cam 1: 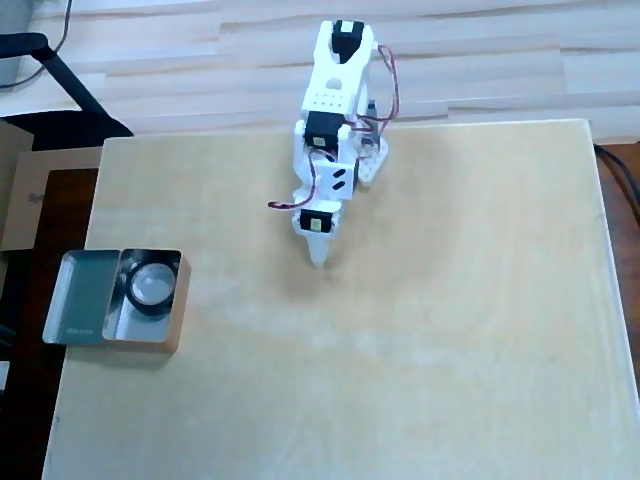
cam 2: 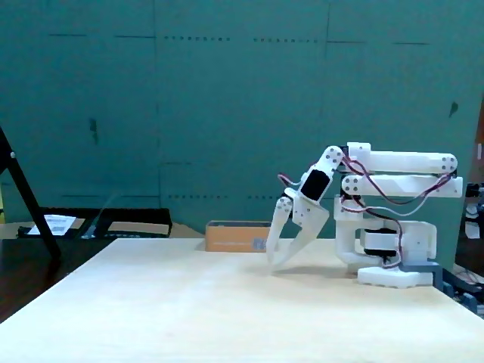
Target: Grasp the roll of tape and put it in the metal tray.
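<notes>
The roll of tape point(cam 1: 146, 311), a black ring, lies inside the metal tray point(cam 1: 140, 343) at the table's left edge in the overhead view. In the fixed view the tray point(cam 2: 234, 236) shows as a low box at the table's far edge, its wall orange-brown; the tape is hidden inside it. My gripper point(cam 1: 320, 262) is folded down near the arm's base, well to the right of the tray, tips close to the tabletop. Seen from the side, the gripper point(cam 2: 271, 264) has its fingertips together and holds nothing.
A flat grey-green lid point(cam 1: 85, 298) adjoins the tray on its left. The arm's base point(cam 2: 393, 257) stands at the table's back edge. A black stand leg point(cam 2: 30, 204) and papers sit beyond the table. Bare wood point(cam 1: 400, 380) fills the rest of the table.
</notes>
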